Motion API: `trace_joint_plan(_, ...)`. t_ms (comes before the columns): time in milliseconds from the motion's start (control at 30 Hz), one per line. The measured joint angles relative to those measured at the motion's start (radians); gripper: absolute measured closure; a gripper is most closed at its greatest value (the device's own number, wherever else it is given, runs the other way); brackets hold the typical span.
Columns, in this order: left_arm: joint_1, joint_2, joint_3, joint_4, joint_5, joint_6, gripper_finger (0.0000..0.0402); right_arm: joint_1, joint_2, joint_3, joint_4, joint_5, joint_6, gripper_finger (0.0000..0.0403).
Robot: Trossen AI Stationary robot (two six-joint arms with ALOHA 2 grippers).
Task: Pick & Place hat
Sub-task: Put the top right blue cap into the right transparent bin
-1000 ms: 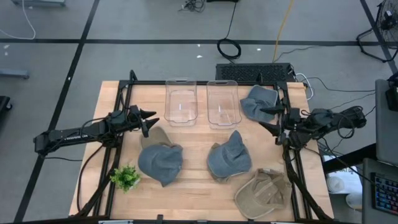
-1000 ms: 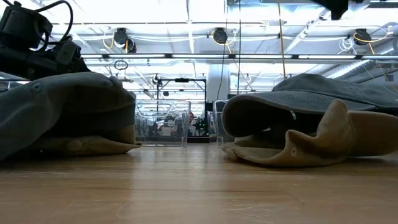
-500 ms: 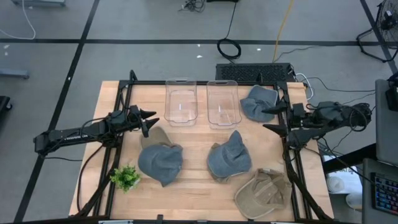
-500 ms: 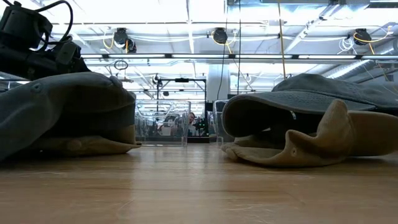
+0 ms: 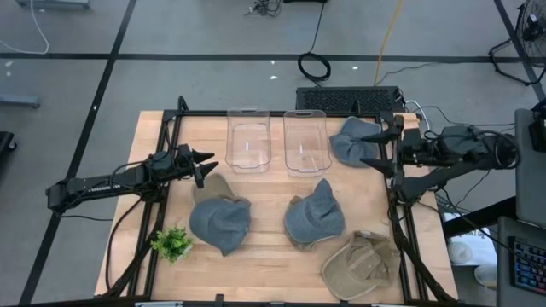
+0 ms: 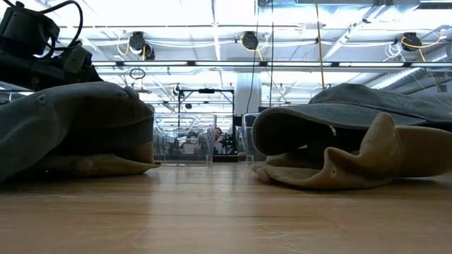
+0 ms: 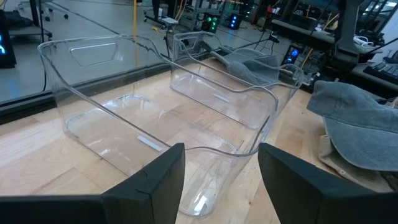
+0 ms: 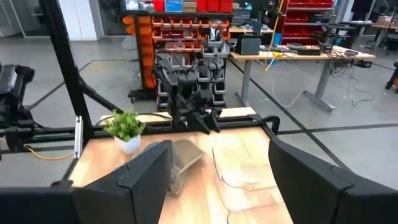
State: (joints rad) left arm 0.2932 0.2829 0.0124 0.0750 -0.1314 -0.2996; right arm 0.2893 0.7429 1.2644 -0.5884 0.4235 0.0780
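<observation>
From above, your left gripper (image 5: 203, 162) sits spread and empty, a grey hat (image 5: 220, 220) just beside it and the two bins (image 5: 248, 139) just ahead, both bare. Your right gripper (image 5: 378, 147) is spread too, high above the table, holding nothing.

Low down, hats (image 6: 70, 127) lie flat on the wood.

Left wrist: fingers (image 7: 155, 180) apart, a bin (image 7: 155, 112) right in front.

Right wrist: fingers (image 8: 143, 171) apart, nothing between.

So nothing's placed yet, I'd say; every hat's left to do.
</observation>
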Motion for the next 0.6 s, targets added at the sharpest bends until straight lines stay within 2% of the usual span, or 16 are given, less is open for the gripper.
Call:
trace_joint_plan(433,0.0,0.0,0.0,0.0,0.0,0.0,0.0188,0.003,0.205,0.189,0.002,0.269,-0.045,0.0147)
trace_joint_plan(600,0.0,0.0,0.0,0.0,0.0,0.0,0.0188,0.051,0.274,0.231,0.001,0.382,-0.055,0.0147)
